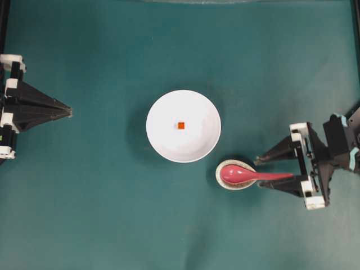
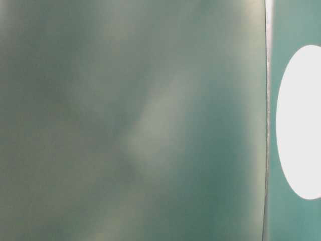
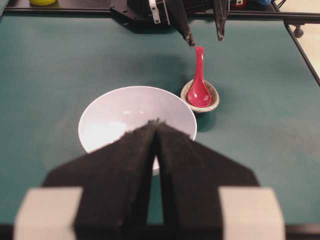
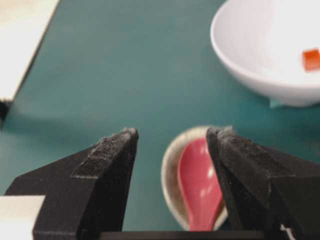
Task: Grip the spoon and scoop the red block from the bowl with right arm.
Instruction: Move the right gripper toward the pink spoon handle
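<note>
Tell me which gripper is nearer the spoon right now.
Right. The right gripper straddles the spoon handle, open; the left gripper sits shut beyond the bowl.

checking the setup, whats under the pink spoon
The spoon has its scoop end lying in a small speckled rest on the green table; its handle sticks out past the rim. The rest's floor beneath the scoop is covered, so nothing there can be seen.

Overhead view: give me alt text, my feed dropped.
The open right gripper straddles the handle of a glossy pink-red soup spoon lying in a speckled beige rest. Beside it, a round white bowl holds a tiny orange-red cube.
</note>
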Controlling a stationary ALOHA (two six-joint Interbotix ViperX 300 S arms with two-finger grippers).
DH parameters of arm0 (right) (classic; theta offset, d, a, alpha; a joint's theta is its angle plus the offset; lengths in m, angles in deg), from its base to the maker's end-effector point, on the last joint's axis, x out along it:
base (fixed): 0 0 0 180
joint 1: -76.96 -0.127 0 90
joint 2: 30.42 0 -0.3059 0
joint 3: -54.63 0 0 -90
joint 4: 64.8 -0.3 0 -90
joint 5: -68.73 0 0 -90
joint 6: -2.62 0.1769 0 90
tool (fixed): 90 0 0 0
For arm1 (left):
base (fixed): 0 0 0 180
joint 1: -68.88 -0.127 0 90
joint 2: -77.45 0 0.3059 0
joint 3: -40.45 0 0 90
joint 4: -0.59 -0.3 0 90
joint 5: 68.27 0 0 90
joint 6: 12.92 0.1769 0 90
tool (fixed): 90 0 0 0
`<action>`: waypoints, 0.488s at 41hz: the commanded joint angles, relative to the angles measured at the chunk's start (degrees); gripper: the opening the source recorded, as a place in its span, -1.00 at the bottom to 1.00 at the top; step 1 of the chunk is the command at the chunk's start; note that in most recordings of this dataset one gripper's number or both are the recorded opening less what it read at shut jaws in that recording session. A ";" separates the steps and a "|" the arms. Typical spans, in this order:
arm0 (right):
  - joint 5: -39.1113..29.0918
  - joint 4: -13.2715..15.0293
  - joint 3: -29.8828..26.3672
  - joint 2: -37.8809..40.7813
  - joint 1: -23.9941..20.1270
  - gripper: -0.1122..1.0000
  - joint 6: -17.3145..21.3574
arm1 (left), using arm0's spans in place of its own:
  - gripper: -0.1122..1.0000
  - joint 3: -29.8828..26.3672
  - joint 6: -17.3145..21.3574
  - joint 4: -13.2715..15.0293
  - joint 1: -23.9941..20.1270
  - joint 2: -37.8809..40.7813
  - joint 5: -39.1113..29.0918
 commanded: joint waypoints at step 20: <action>4.57 -7.82 -0.26 10.37 -6.24 0.29 0.00 | -0.76 -1.67 -0.09 -0.09 0.00 0.09 0.18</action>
